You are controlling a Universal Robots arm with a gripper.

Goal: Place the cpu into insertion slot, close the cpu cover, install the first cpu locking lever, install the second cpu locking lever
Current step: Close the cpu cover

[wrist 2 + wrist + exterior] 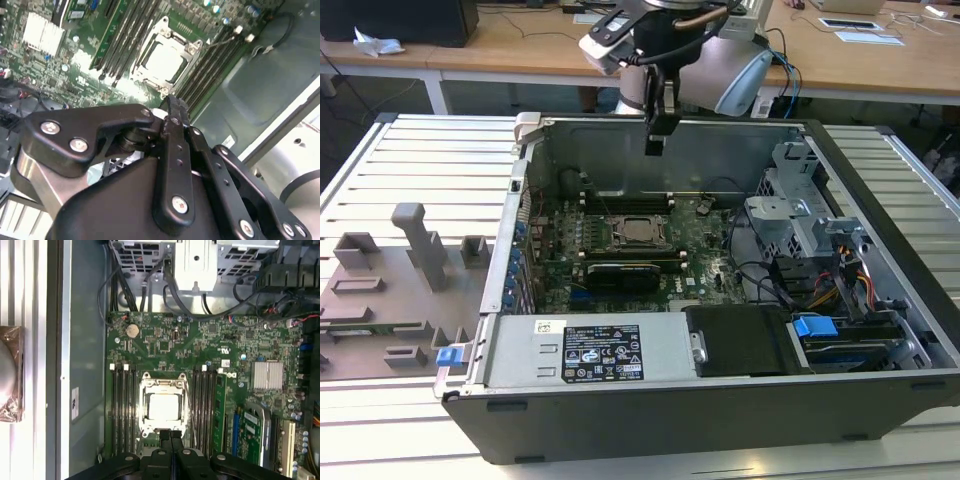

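Observation:
The cpu lies flat in the insertion slot on the green motherboard, its silver top bright in both wrist views. The cpu cover is down around it as a silver frame, hiding most of the slot. A thin lever rod stands up off the socket; I cannot tell whether the other is latched. My gripper hangs well above the socket. Its black fingers are pressed together and hold nothing. In the second wrist view the gripper points toward the socket.
Long black memory slots flank the socket. A silver heatsink sits farther along the board. The open case holds a power supply, a metal drive cage and cables. A grey fixture stands on the table at the exterior view's left.

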